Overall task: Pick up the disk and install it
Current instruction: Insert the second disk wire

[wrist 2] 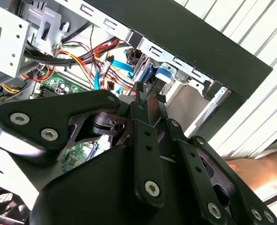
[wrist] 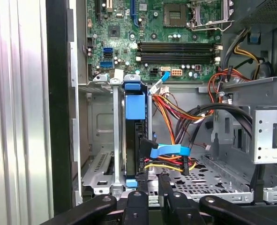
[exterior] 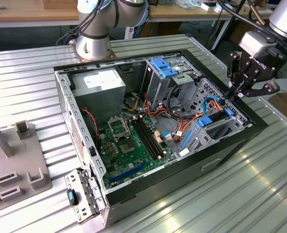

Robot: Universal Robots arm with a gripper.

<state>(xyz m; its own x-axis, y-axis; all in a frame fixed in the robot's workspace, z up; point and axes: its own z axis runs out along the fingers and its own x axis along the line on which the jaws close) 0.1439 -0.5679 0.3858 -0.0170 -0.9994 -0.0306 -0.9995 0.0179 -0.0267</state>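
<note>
Your gripper (exterior: 229, 98) hovers with fingers slightly apart, holding nothing, over the computer case's (exterior: 221, 154) edge at the exterior view's right, above the disk (wrist: 133, 136) seated in its bay.

The bench (exterior: 260, 194) is ribbed, silver-grey metal, and daylight glares off it toward the exterior view's right. Behind it a wooden table (exterior: 31, 12) runs along the back, with what may be a dark floor (exterior: 31, 35) underneath. A grey plastic stand (exterior: 14, 165) sits at the exterior view's left.
</note>
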